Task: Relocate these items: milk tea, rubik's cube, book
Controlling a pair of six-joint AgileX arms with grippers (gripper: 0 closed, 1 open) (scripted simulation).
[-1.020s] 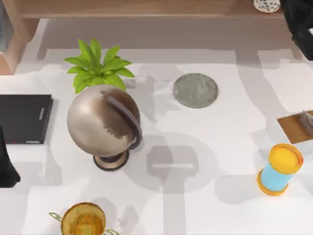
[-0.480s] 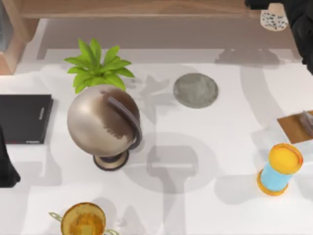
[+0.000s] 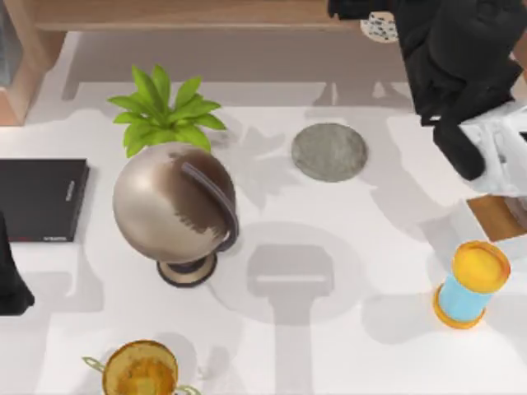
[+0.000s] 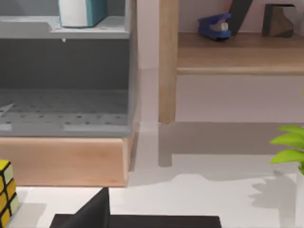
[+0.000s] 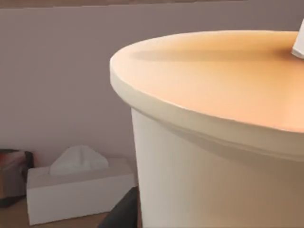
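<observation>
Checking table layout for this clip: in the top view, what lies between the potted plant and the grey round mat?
Nothing: in the top view, bare white table with shadows separates the potted plant from the grey round mat.

Even, bright light falls from above on the white table (image 3: 346,346), leaving soft grey shadows. A broad arm-shaped shadow pools at the centre, and the bronze globe (image 3: 174,206) carries a dull sheen. Up close, the milk tea (image 5: 223,137) looks soft and perhaps slightly out of focus, its lid glowing warm. Under the shelf (image 4: 64,71) the recess sits dimmer.
</observation>
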